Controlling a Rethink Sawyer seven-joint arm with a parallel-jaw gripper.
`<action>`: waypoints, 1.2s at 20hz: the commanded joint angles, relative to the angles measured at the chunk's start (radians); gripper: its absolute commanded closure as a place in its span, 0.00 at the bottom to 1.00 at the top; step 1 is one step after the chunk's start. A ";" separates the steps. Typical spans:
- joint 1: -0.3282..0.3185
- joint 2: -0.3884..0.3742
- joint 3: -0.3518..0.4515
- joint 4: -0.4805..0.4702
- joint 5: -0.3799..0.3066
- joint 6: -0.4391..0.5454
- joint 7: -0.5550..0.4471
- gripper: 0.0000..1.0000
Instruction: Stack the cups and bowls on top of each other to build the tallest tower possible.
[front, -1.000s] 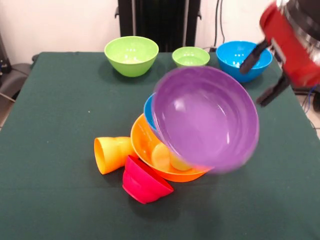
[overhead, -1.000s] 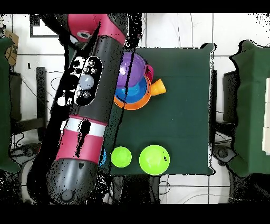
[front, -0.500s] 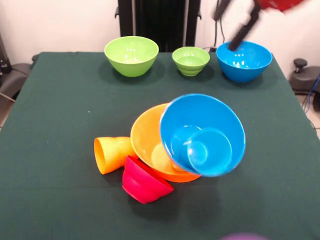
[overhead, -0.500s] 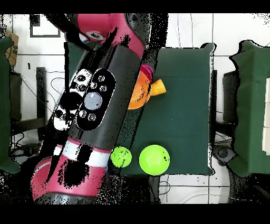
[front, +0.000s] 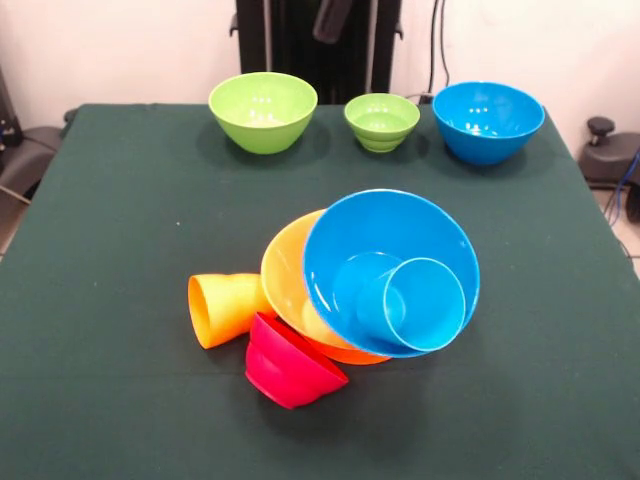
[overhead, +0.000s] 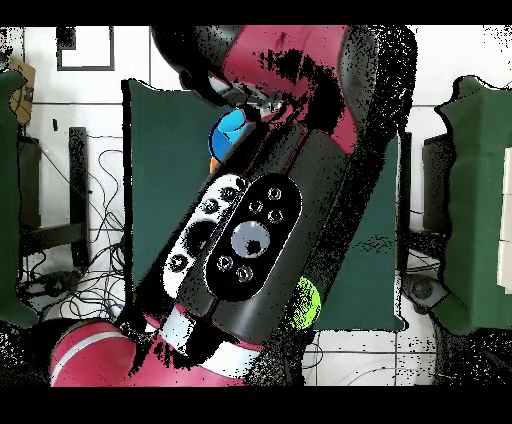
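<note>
Front view, middle of the tabletop (front: 120, 200): a toppled heap, no upright tower. Big orange bowl (front: 287, 275) tipped up on its edge, mouth toward the camera. Nested in it and leaning the same way, a blue bowl (front: 350, 240). Inside that, a blue cup (front: 422, 303) on its side, open mouth toward the camera. Just beside the orange bowl at picture-left, an orange cup (front: 225, 308) also on its side, touching the bowl's wall. Below the two, a small red bowl (front: 290, 362) tilted over against the orange bowl's lower edge.

Along the far edge, well apart from the heap, three bowls upright in a row: large green bowl (front: 263, 110), small green bowl (front: 381, 120), second blue bowl (front: 488, 120). All three empty.

At the very top edge, only a dark tip of the pincer (front: 330, 18), high above the table and clear of every bowl. Open or closed: impossible to tell.

Overhead view, quite another story: the red and black arm (overhead: 250, 230) sprawled across nearly the whole table, hiding the heap. Visible past it only a sliver of the tilted blue bowl near the arm's top, and a sliver of the large green bowl by its lower side. No orange cup, no red bowl to be made out here, and no clear sight of the pincer either.
</note>
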 joint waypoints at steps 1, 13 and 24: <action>-0.005 0.027 0.205 0.087 -0.086 -0.067 -0.191 0.00; 0.015 0.097 0.243 0.090 -0.106 -0.233 -0.024 0.00; 0.015 0.157 0.242 0.063 -0.097 -0.323 0.029 0.00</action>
